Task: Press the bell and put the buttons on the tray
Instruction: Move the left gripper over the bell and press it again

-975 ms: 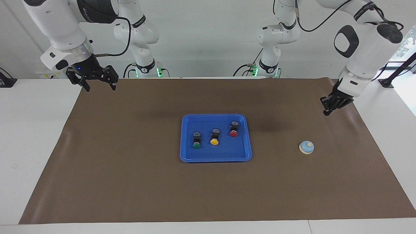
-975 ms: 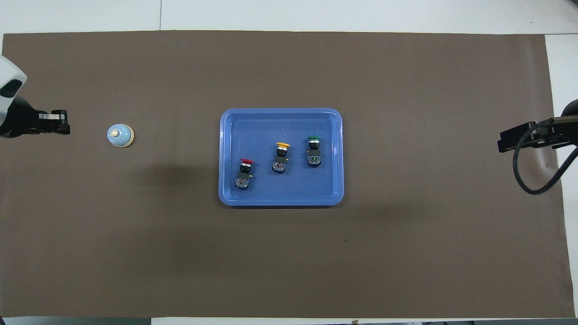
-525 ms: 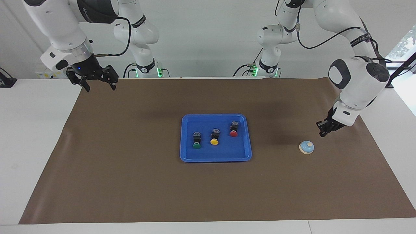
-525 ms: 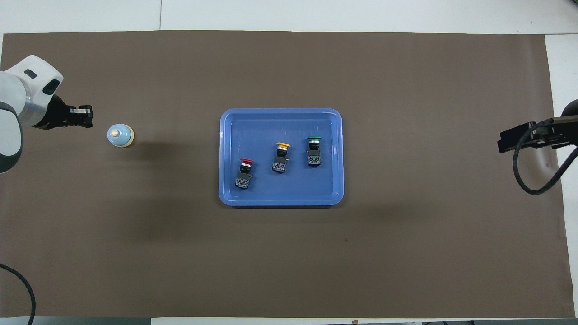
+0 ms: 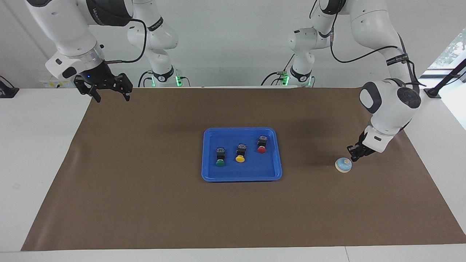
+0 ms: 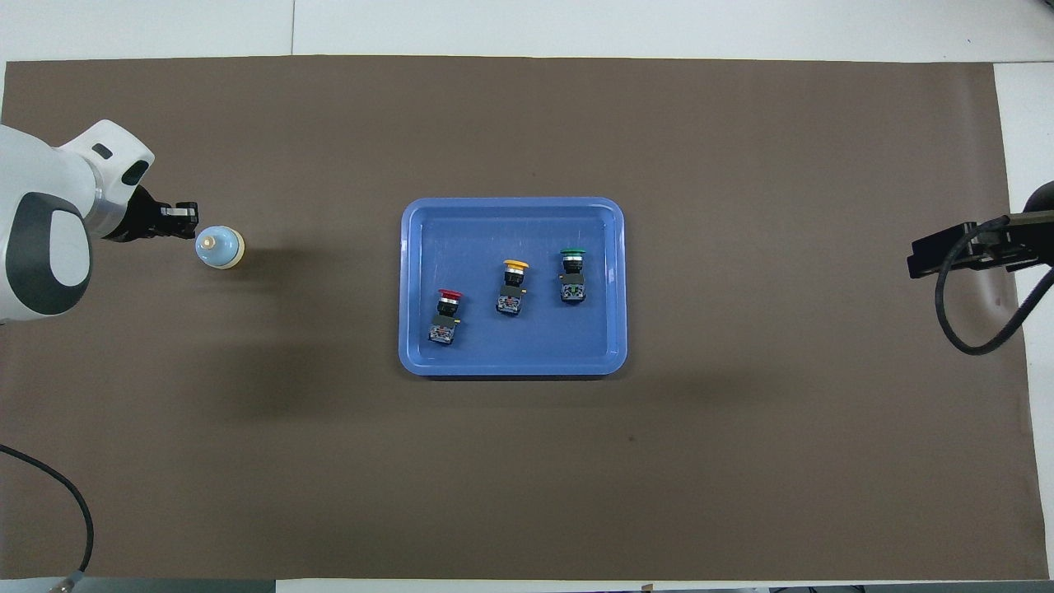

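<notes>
The light-blue bell (image 5: pixel 343 165) stands on the brown mat toward the left arm's end; it also shows in the overhead view (image 6: pixel 219 247). My left gripper (image 5: pixel 352 156) is shut and empty, its tips low and right beside the bell's cream knob; I cannot tell whether they touch. It shows in the overhead view (image 6: pixel 186 220) too. The blue tray (image 5: pixel 242 177) at the mat's middle holds the green button (image 5: pixel 220 157), the yellow button (image 5: pixel 240 153) and the red button (image 5: pixel 261 145), all lying on their sides. My right gripper (image 5: pixel 112 98) is open, empty and raised.
The brown mat (image 5: pixel 145 203) covers most of the white table. The right arm waits over about the middle of the mat's edge at its own end, and its cable (image 6: pixel 959 321) hangs over the mat's edge there.
My left gripper has come down and moved toward the bell, from high over the mat's edge to right beside the knob. The right arm, tray and buttons have not moved.
</notes>
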You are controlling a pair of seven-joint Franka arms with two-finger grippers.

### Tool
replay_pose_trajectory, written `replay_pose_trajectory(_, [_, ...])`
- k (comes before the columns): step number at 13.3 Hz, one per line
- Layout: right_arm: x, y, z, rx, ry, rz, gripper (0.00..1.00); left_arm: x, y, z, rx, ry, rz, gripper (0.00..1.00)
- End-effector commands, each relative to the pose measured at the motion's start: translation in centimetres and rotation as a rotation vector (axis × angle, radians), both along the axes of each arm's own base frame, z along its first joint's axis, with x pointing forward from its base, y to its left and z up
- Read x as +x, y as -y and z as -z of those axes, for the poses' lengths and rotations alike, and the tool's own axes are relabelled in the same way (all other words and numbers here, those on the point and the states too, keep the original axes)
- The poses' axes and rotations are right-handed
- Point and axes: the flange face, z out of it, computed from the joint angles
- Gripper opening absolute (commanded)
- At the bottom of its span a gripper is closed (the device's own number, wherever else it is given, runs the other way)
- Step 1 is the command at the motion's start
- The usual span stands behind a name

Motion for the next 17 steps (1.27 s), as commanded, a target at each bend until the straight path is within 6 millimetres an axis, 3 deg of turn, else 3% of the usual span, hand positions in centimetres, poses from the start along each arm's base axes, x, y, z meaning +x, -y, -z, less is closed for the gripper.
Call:
replay_pose_trajectory(1, [-0.7, 0.3, 0.0, -0.01, 0.001, -0.009, 1.0, -0.3, 0.0, 1.1, -0.001, 0.009, 0.012, 0.0])
replay_pose_trajectory(5, [-0.7, 0.3, 0.0, -0.01, 0.001, -0.009, 1.0, -1.6, 0.1, 4.1, 0.003, 0.025, 0.012, 0.0])
replay_pose_trajectory(8, [-0.7, 0.3, 0.0, -0.01, 0.001, -0.009, 1.0, -1.7, 0.1, 4.4, 0.003, 0.025, 0.012, 0.0])
replay_pose_trajectory(11, [-0.7, 0.3, 0.0, -0.01, 0.001, -0.009, 1.0, -1.2, 0.0, 2.0, 0.003, 0.003, 0.015, 0.0])
replay_pose_trajectory(13, [-0.7, 0.3, 0.0, -0.01, 0.001, -0.009, 1.0, -1.3, 0.1, -2.2, 0.002, -0.025, 0.017, 0.0])
replay_pose_trajectory(16, [-0.7, 0.3, 0.0, -0.01, 0.001, -0.009, 1.0, -3.1, 0.3, -8.5, 0.003, -0.039, 0.019, 0.53])
replay_pose_trajectory(17, [-0.7, 0.3, 0.0, -0.01, 0.001, -0.009, 1.0, -4.0, 0.4, -10.2, 0.004, -0.044, 0.02, 0.76])
